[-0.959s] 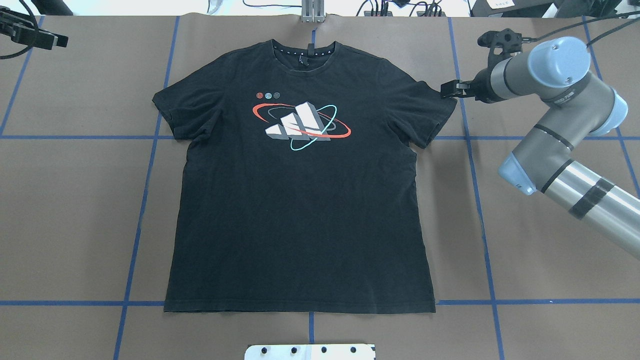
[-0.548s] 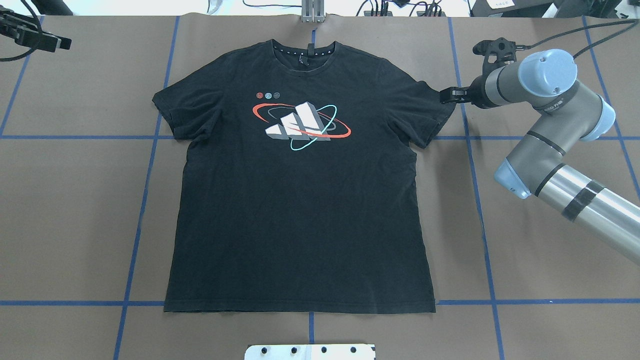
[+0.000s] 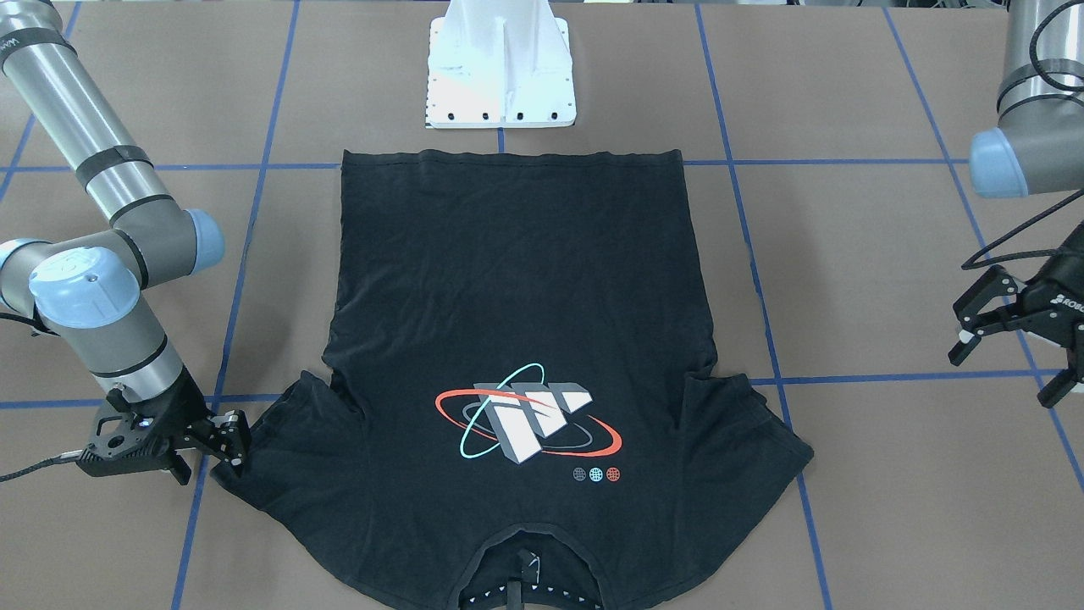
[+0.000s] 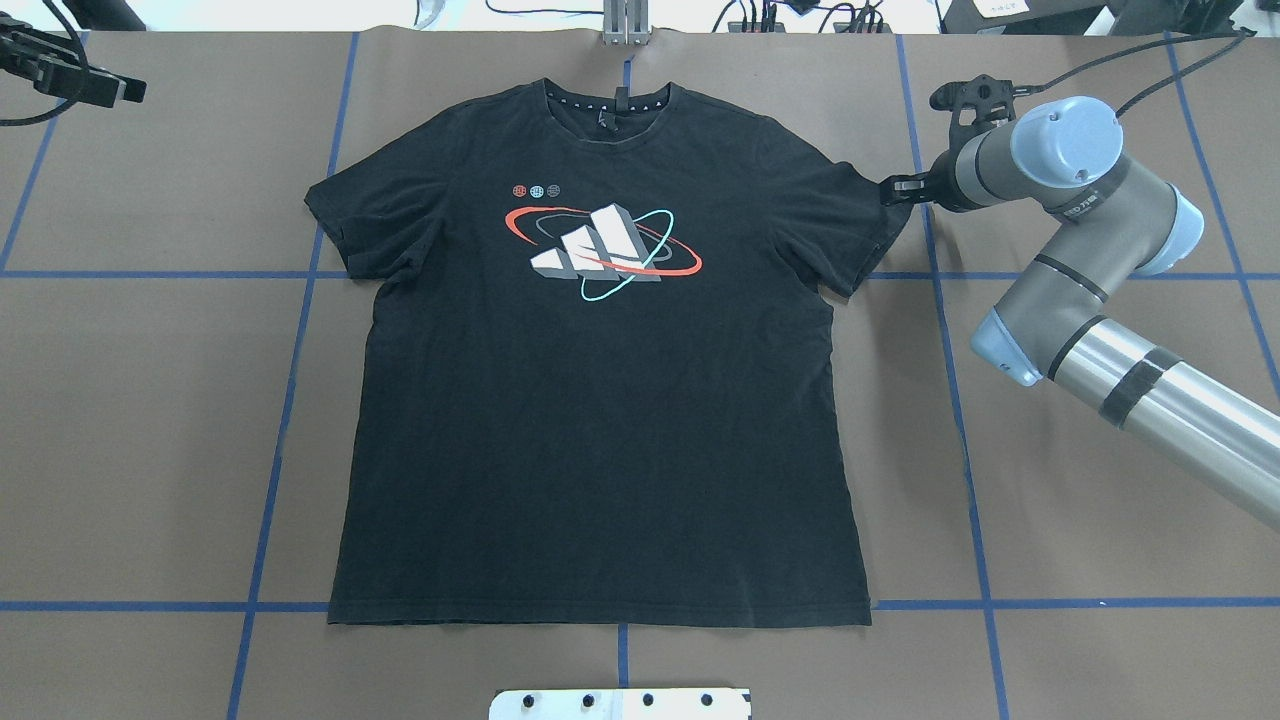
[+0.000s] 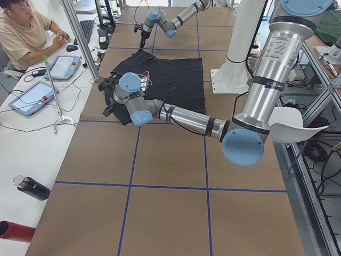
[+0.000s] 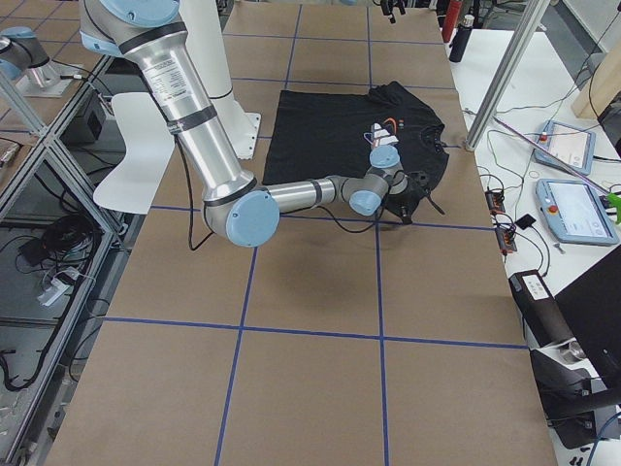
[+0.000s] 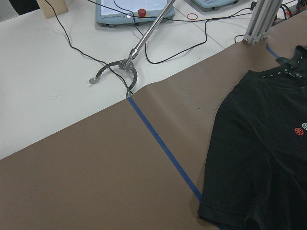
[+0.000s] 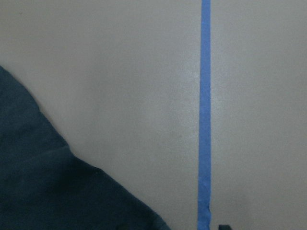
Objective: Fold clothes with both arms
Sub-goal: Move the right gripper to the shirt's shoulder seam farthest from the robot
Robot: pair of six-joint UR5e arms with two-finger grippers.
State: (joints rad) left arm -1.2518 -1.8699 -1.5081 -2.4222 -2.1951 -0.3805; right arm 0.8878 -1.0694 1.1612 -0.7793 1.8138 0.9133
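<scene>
First grasp step: right gripper [image 3: 230, 439] at T-shirt [image 4: 600, 420] sleeve tip, closure unclear; left gripper [image 3: 1003, 371] spread, empty. Next: pinch sleeve.

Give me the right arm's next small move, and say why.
Probably nudge the right gripper a little onto the sleeve of the T-shirt, then pinch. The shirt lies flat and unfolded, and the gripper sits just at the sleeve tip, seemingly without cloth gripped yet.
</scene>
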